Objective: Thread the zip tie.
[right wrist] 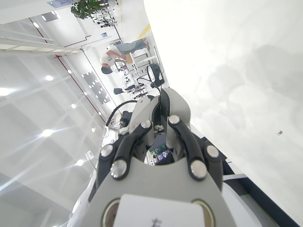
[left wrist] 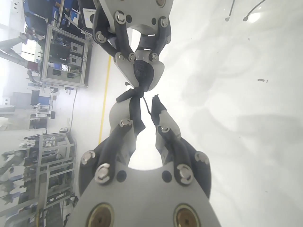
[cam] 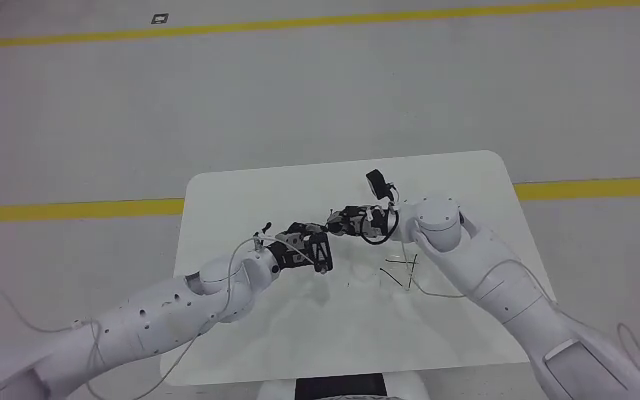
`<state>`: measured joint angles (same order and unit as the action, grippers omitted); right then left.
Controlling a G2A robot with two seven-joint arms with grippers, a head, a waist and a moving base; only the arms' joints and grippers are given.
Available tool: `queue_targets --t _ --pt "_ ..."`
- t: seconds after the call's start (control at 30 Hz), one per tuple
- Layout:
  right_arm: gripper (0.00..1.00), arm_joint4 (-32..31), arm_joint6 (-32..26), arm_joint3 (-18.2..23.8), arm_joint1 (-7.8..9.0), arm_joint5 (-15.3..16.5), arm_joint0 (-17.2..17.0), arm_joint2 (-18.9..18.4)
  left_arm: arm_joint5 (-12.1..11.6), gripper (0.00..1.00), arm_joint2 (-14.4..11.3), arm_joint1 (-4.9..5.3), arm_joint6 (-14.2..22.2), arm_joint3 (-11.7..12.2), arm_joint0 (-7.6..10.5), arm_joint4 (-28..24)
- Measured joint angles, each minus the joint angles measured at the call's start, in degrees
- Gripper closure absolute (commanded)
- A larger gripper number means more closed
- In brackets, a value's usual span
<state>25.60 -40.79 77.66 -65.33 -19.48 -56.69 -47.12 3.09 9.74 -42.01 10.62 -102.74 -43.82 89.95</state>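
my right end effector [right wrist: 161, 108] is clamped on the zip tie [right wrist: 159, 94] above the middle of the surface [cam: 240, 200]. my left end effector [left wrist: 144, 103] is slightly parted around the tie's free end. i judge it best to close softly and feed straight.

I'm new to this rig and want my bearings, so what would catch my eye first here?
The right tool, shut on a thin black zip tie, meets the open left tool tip to tip above the middle of the white table. Spare zip ties lie loose on the table beside the right arm.
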Motion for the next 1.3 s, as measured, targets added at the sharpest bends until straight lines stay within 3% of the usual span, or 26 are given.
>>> queue_targets --t 0.17,0.37,0.4,0.43,0.47,0.67,0.87,1.1,1.3 --pt "1.00 0.40 0.29 -0.07 0.10 0.00 0.22 0.31 -0.19 1.00 0.00 -0.06 -0.10 0.05 0.02 0.00" --pt "1.00 0.81 0.61 -0.07 0.25 0.00 0.38 0.61 -0.12 1.00 0.00 -0.12 -0.05 0.17 -0.04 0.00" --pt "0.83 0.89 0.64 -0.09 0.28 0.00 0.39 0.65 -0.08 1.00 0.00 -0.12 -0.07 0.22 -0.08 0.00" --pt "0.59 0.96 0.65 -0.12 0.31 0.00 0.40 0.67 -0.01 1.00 0.00 -0.11 -0.12 0.26 -0.13 0.00" --pt "0.00 1.02 0.65 -0.14 0.34 0.00 0.42 0.69 0.17 1.00 0.00 -0.09 -0.22 0.31 -0.21 0.00" --pt "0.00 1.20 1.38 0.11 0.73 0.00 0.14 0.08 2.09 1.00 1.45 0.50 -1.41 0.49 -1.80 -0.12" --pt "0.00 0.50 2.05 1.24 1.63 0.00 -1.27 -2.04 1.86 1.00 4.88 2.14 -3.92 -0.24 -4.08 -3.27" --pt "0.00 -1.58 4.07 4.32 2.65 0.34 -4.04 -5.49 -3.16 1.00 9.53 4.22 -12.81 0.17 -7.26 -14.09" --pt "0.00 -2.54 4.87 5.53 3.03 0.68 -5.76 -7.39 -6.71 1.00 12.56 5.15 -19.77 1.14 -9.91 -22.43"
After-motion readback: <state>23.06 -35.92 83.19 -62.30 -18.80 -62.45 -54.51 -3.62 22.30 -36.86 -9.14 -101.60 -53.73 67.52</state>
